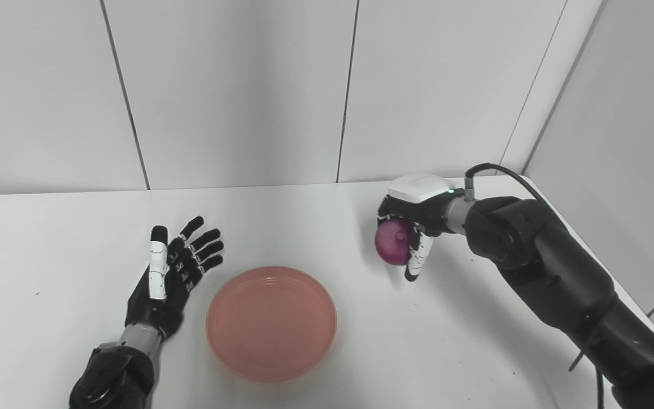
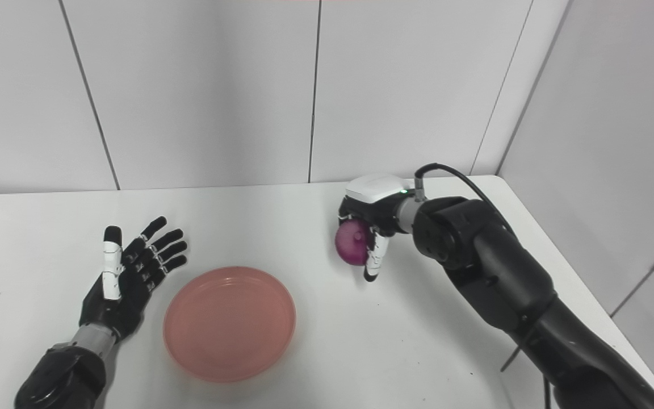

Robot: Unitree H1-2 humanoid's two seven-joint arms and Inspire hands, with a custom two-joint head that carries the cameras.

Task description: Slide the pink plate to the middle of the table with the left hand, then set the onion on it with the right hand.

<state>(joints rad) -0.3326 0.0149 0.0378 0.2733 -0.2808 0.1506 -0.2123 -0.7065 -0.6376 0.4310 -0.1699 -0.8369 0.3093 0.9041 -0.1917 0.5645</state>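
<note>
at near left, left hand [image 1: 168,267] spread flat, palm up, holding nothing, just beside the pink plate [image 1: 271,322] but not touching. pink plate upright and bare on the white table [image 1: 327,216], near the middle, toward the near edge. further right and farther back, right hand [image 1: 412,227] curled around the purple onion [image 1: 393,241], lifted off the table, well apart from the plate's right rim. black right arm [image 1: 560,284] reaching in from near right.
</note>
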